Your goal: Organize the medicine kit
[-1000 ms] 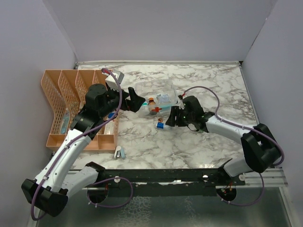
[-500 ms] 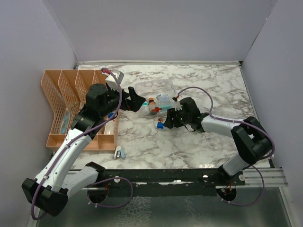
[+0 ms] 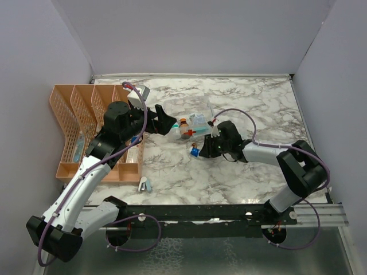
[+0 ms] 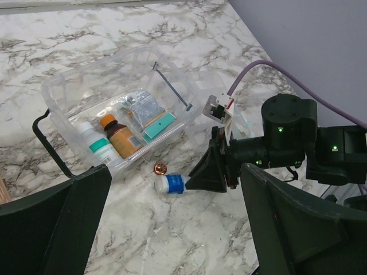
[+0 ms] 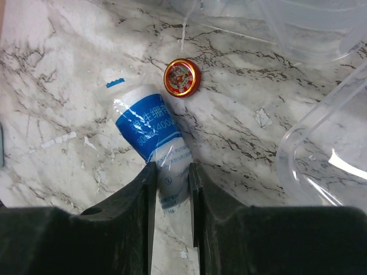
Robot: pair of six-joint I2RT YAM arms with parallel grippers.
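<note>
The medicine kit (image 3: pixel 198 121) is a clear box standing open on the marble; in the left wrist view its wall (image 4: pixel 57 94) encloses a white bottle (image 4: pixel 97 146), a brown bottle (image 4: pixel 121 136) and flat packets (image 4: pixel 143 107). A blue and white roll (image 5: pixel 149 129) lies in front of it, beside a small red tin (image 5: pixel 182 78). My right gripper (image 5: pixel 171 169) is low on the table with its jaws closed on the roll's near end; it also shows in the top view (image 3: pixel 202 150). My left gripper (image 4: pixel 175 172) is open and empty, held above the kit.
An orange lattice desk organizer (image 3: pixel 86 129) stands at the left edge with a few items in its slots. A small white and blue object (image 3: pixel 144 184) lies near the front edge. The kit's clear lid (image 5: pixel 321 149) lies open to the right of the roll.
My right gripper has come down onto the roll, and its jaws now grip the roll's end. The left arm has not moved.
</note>
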